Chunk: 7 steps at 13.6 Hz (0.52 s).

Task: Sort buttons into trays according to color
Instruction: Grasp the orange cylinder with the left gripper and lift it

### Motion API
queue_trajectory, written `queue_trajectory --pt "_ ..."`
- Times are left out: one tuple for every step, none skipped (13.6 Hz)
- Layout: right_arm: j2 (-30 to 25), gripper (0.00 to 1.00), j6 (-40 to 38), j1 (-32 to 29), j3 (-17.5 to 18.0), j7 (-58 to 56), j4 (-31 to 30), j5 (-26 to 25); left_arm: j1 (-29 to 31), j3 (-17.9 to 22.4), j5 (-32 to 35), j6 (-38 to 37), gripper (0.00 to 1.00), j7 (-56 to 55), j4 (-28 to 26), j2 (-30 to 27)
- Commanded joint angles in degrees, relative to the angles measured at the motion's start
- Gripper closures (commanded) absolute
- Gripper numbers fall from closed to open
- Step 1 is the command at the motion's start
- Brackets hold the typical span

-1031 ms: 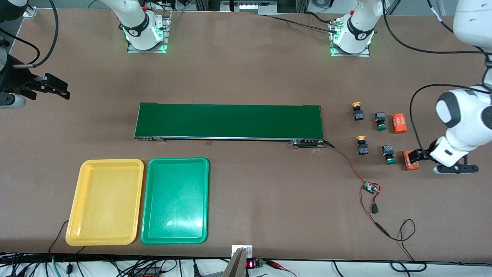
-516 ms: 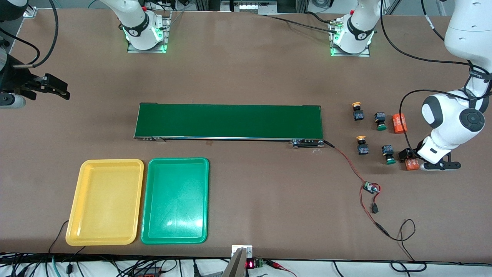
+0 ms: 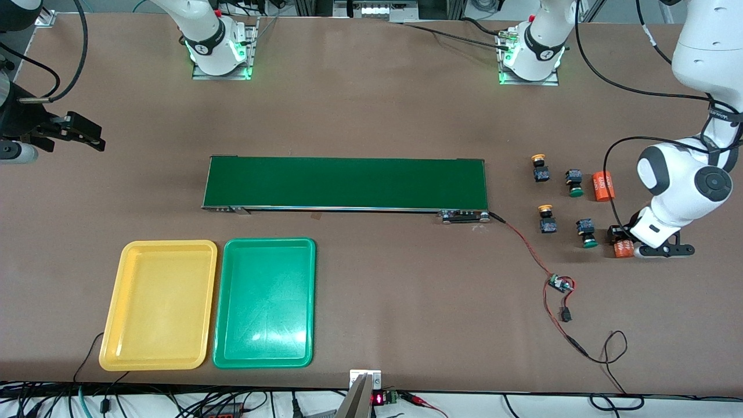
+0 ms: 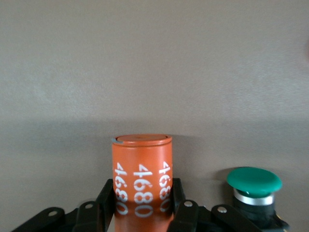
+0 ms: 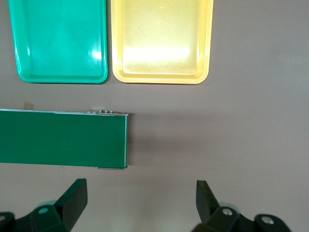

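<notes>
Jaws of the left gripper (image 4: 142, 210) stand one on each side of an orange cylinder (image 4: 142, 176) printed "4680", closed against its sides so far as the left wrist view shows; the cylinder lies on its side on the tabletop (image 3: 371, 110) at the left arm's end. Just beside it, toward the conveyor belt (image 3: 346, 183), lies a green-capped button (image 3: 586, 233), whose cap also shows in the left wrist view. Next along, still nearer the belt, is a yellow-capped button (image 3: 545, 219). Farther from the front camera lies a second row: another yellow-capped button (image 3: 540, 167), another green-capped button (image 3: 574, 182) and a second orange cylinder (image 3: 602, 187), lying on its side, in the same order from the belt outward. All four buttons rest on the tabletop, apart from one another and well apart from the trays. The yellow tray (image 3: 158, 305) and the green tray (image 3: 264, 302) sit side by side, touching or nearly so, near the front edge toward the right arm's end, the yellow one closer to that end; both hold nothing. The right gripper (image 5: 140, 203) waits in the air over bare tabletop off the belt's end, its jaws spread wide. A red cable (image 3: 537, 261) runs from the belt's end nearest the buttons to a small circuit board (image 3: 559, 284).
</notes>
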Motion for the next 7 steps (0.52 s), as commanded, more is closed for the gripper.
queue_trajectory --pt "-1.0 0.0 0.6 -0.3 0.1 0.4 -1.2 0.0 0.0 -0.9 1.0 -14.6 0.73 3.7 6.2 -3.7" --pt "-0.9 0.0 0.6 -0.3 0.0 0.4 -1.2 0.0 0.0 -1.9 1.0 -20.6 0.73 4.2 9.4 -3.7" --pt "-0.8 0.0 0.6 -0.3 0.0 0.4 -1.1 0.0 0.0 -2.8 1.0 -27.3 0.73 5.4 12.9 -3.7" --pt "-0.8 0.0 0.6 -0.3 0.0 0.4 -1.2 0.0 -0.1 -3.9 0.9 -33.2 0.74 6.5 15.4 -3.7" --pt "-0.8 0.0 0.6 -0.3 0.0 0.4 -1.1 0.0 0.0 -5.3 0.8 -37.2 0.74 7.0 17.5 -3.7" --pt "-0.8 0.0 0.6 -0.3 0.0 0.4 -1.1 0.0 0.0 -6.7 0.5 -41.5 0.74 7.7 19.3 -3.9" --pt "-0.8 0.0 0.6 -0.3 0.0 0.4 -1.1 0.0 0.0 -7.9 -0.2 -45.1 0.74 7.7 20.6 -3.9"
